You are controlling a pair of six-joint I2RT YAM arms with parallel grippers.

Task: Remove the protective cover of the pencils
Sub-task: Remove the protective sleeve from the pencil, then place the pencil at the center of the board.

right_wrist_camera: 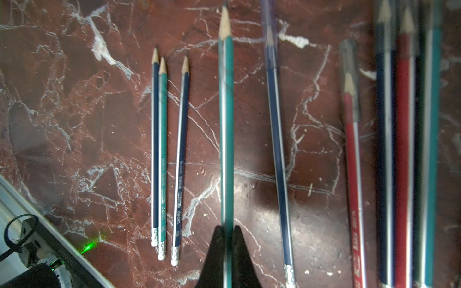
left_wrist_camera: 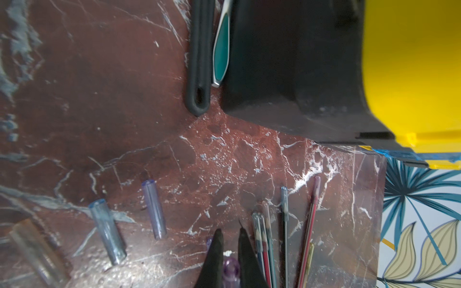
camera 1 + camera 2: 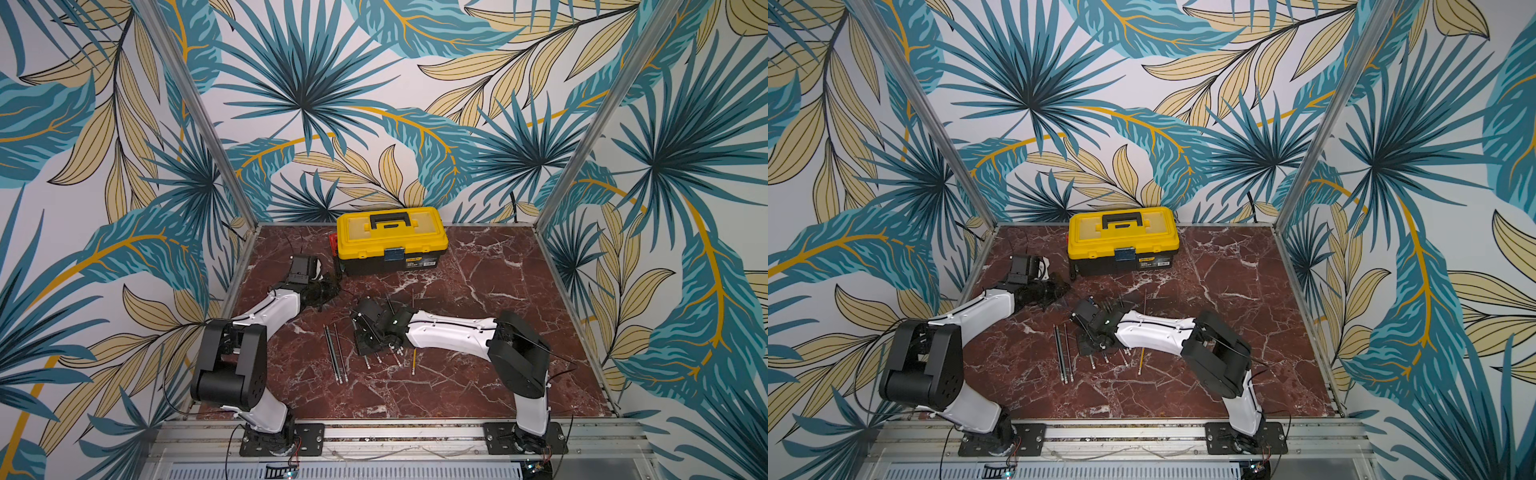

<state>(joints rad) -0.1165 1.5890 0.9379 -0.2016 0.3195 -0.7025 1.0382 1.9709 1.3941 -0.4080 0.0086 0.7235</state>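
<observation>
My right gripper [image 1: 226,228] is shut on a green pencil [image 1: 225,119] whose sharpened tip is bare. Beside it three bare pencils [image 1: 162,149] lie on the marble; a blue pencil [image 1: 277,139] and a red pencil [image 1: 353,154] still wear translucent caps. My left gripper [image 2: 229,232], near the toolbox [image 3: 390,239] in a top view [image 3: 336,287], is shut on a purple protective cover [image 2: 230,270]. Three loose covers [image 2: 106,232] lie on the marble beside it. Capped pencil tips [image 2: 262,232] fan out on its other side.
The yellow and black toolbox [image 2: 411,69] stands at the back of the marble table [image 3: 478,374]. A black tool handle [image 2: 199,62] and a teal one [image 2: 221,49] lie against its side. Pencils [image 3: 338,357] lie mid-table between the arms.
</observation>
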